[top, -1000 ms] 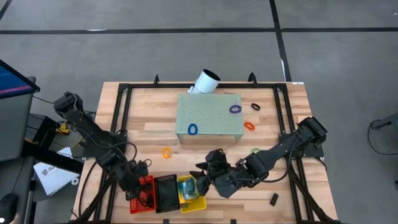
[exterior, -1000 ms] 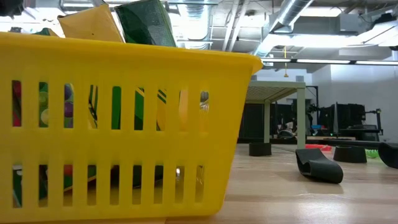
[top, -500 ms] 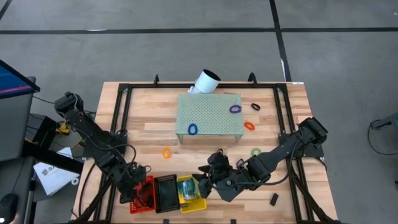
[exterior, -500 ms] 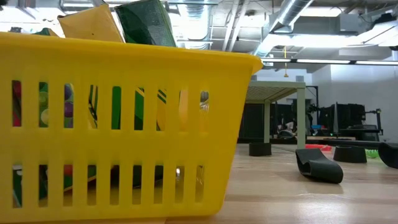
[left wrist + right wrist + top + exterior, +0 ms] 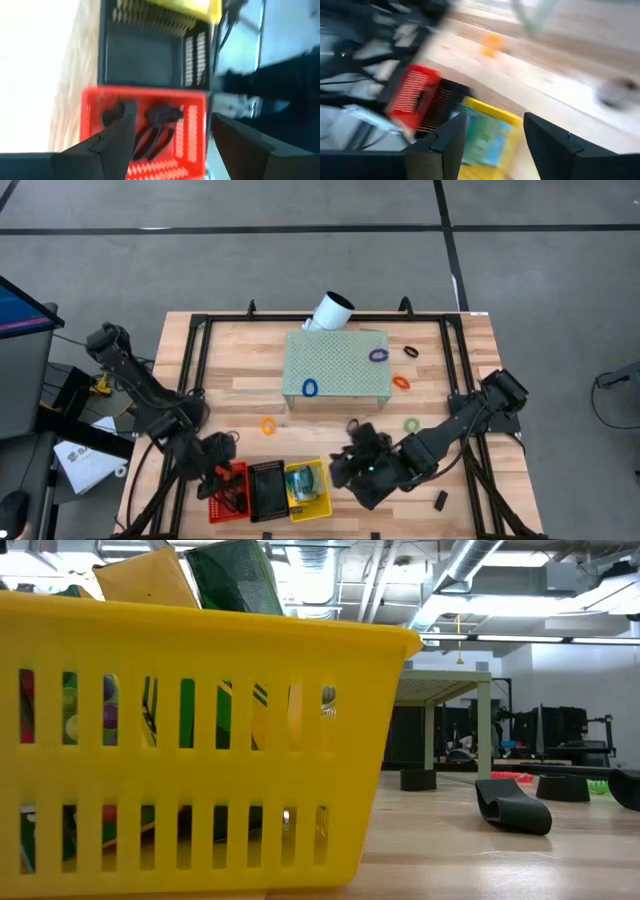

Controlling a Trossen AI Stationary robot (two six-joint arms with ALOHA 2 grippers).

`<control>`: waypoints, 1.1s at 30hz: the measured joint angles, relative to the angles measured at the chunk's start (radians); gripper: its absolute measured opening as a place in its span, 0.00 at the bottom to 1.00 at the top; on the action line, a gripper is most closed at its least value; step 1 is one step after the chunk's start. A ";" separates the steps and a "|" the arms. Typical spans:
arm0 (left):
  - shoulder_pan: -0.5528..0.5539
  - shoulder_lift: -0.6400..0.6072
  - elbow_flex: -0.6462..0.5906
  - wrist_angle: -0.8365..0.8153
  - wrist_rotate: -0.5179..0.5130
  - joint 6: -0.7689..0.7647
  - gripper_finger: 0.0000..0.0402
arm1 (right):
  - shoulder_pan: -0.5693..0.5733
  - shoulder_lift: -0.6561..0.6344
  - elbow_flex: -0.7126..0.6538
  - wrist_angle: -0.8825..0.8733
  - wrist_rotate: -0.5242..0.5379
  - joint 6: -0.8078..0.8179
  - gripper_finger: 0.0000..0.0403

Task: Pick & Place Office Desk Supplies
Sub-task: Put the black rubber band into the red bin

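Since a second ago the left gripper (image 5: 222,470) has lifted back from the red basket (image 5: 229,494), jaws now apart and empty; black clips (image 5: 150,125) lie inside. The right gripper (image 5: 345,470), jaws apart, has drawn right of the yellow basket (image 5: 310,505) holding crayon boxes (image 5: 304,483). Open board lies between the baskets and the green stand, where an orange loop (image 5: 268,425) rests.
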 joint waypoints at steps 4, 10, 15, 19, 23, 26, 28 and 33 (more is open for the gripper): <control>0.024 -0.073 0.000 0.028 -0.084 0.005 0.61 | 0.015 0.007 0.000 -0.185 -0.080 0.234 0.47; 0.055 -0.191 0.000 0.114 -0.239 0.088 0.60 | 0.008 0.054 -0.001 -0.352 -0.202 0.380 0.48; 0.106 -0.271 0.000 0.212 -0.303 0.159 0.60 | 0.009 0.137 -0.001 -0.501 -0.322 0.461 0.49; 0.144 -0.296 0.000 0.292 -0.313 0.229 0.60 | 0.021 0.186 -0.006 -0.522 -0.378 0.494 0.50; 0.167 -0.295 0.000 0.328 -0.305 0.255 0.60 | 0.031 0.188 -0.094 -0.484 -0.442 0.566 0.50; 0.177 -0.286 0.000 0.341 -0.279 0.258 0.59 | 0.051 0.159 -0.198 -0.384 -0.480 0.597 0.49; 0.180 -0.286 0.000 0.341 -0.264 0.259 0.59 | 0.061 0.136 -0.270 -0.284 -0.497 0.604 0.48; 0.180 -0.285 0.000 0.358 -0.264 0.258 0.59 | 0.067 0.108 -0.409 -0.174 -0.515 0.611 0.47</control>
